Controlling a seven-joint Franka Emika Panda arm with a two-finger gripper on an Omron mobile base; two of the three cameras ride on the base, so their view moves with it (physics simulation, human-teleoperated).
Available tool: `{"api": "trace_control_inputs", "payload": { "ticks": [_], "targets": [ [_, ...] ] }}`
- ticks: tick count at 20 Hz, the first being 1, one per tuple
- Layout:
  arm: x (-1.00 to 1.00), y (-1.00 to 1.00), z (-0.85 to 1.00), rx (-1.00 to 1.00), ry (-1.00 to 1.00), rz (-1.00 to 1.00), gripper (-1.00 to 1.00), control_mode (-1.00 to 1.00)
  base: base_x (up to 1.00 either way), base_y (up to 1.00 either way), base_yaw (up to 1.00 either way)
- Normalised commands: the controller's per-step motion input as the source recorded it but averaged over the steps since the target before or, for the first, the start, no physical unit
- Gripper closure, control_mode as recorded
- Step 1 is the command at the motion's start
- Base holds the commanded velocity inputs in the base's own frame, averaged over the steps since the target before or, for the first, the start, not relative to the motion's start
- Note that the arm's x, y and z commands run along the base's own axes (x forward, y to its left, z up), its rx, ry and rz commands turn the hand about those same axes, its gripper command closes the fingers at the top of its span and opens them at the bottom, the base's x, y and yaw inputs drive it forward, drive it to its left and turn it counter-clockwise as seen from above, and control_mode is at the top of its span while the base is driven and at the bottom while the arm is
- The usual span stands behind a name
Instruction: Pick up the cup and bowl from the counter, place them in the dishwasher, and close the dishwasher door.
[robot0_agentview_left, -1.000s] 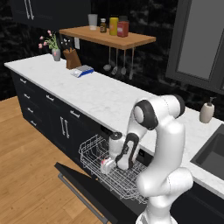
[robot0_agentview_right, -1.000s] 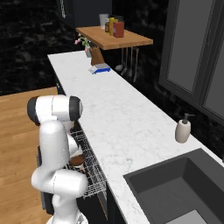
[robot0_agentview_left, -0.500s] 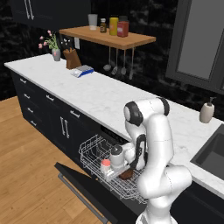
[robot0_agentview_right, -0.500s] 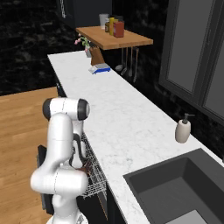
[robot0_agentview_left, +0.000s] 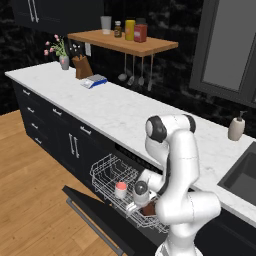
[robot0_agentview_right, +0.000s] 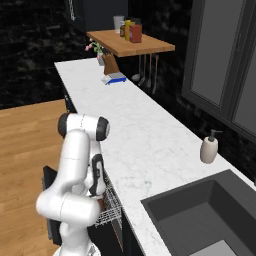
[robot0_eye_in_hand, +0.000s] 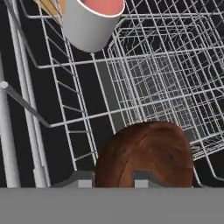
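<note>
The dishwasher door (robot0_agentview_left: 97, 220) lies folded down, and the white wire rack (robot0_agentview_left: 107, 172) is pulled out over it. The cup (robot0_agentview_left: 121, 189) (robot0_eye_in_hand: 92, 22), white with a red top, stands upright in the rack. The glossy dark-brown bowl (robot0_agentview_left: 149, 210) (robot0_eye_in_hand: 146, 153) rests at the rack's near right end. My gripper (robot0_agentview_left: 142, 202) (robot0_eye_in_hand: 114, 181) reaches down into the rack, its fingers a little apart astride the bowl's near rim. In the right base view my arm hides most of the bowl (robot0_agentview_right: 102, 203). The marble counter (robot0_agentview_left: 125, 110) runs above.
A soap bottle (robot0_agentview_left: 236, 127) stands by the sink (robot0_agentview_left: 245, 175) at the right. A knife block (robot0_agentview_left: 82, 67), a vase (robot0_agentview_left: 63, 61) and a blue item (robot0_agentview_left: 94, 81) sit far left on the counter, under a wooden shelf (robot0_agentview_left: 125, 44) of jars. The wooden floor (robot0_agentview_left: 30, 200) is at the left.
My arm has swung right along the rack and lower, carrying the bowl down from near the cup to the rack's right end. The fingers have parted slightly.
</note>
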Motion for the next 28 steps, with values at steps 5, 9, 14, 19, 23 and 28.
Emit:
{"api": "trace_control_inputs", "payload": {
  "ticks": [5,9,14,19,23,28],
  "targets": [
    [-0.02,0.0,0.3,0.0,-0.14,-0.01,-1.0,-1.0,0.0,0.0,0.0],
    [-0.19,0.08,0.82,0.0,-0.16,0.0,-1.0,-1.0,0.0,0.0,0.0],
    [-0.35,0.5,1.0,0.0,-0.04,0.0,-1.0,-1.0,0.0,0.0,0.0],
    [-0.15,0.78,1.0,0.0,0.02,0.0,-1.0,-1.0,0.0,0.0,0.0],
    [0.0,0.96,1.0,0.0,0.08,0.0,-1.0,-1.0,0.0,0.0,0.0],
    [0.0,1.0,1.0,0.0,0.12,0.0,-1.0,-1.0,0.0,0.0,0.0]
  ]
}}
